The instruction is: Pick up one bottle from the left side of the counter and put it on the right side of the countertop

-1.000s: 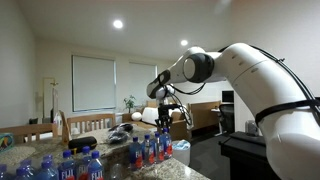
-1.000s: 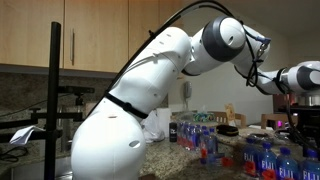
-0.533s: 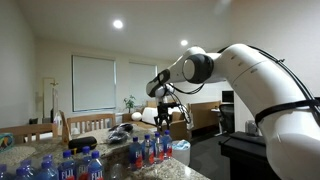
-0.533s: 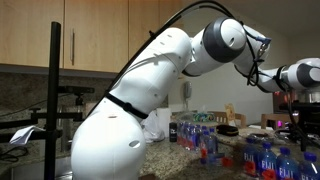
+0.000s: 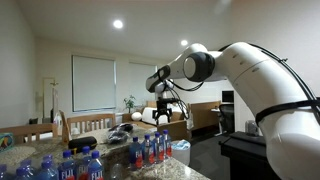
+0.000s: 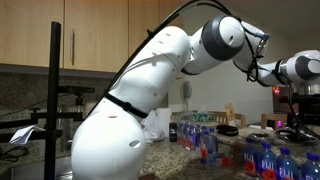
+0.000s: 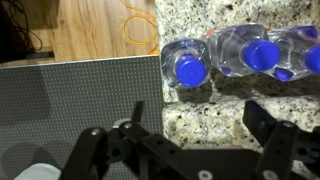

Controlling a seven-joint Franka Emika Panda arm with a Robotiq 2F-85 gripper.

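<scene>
Two fingers (image 7: 285, 150) of the gripper (image 7: 180, 135) are spread wide, with nothing between them. Wrist view: the gripper hangs over the counter (image 7: 215, 120), and the bottle (image 7: 188, 68) sits ahead of it, clear of the fingers. The bottle is upright with its blue cap up, at the counter edge, touching two more bottles (image 7: 262, 55) in a row. A grey perforated panel (image 7: 80, 100) is just beside the bottle, past the edge. An orange cable (image 7: 140, 25) lies on the wood floor (image 7: 90, 25) beyond the bottle.
</scene>
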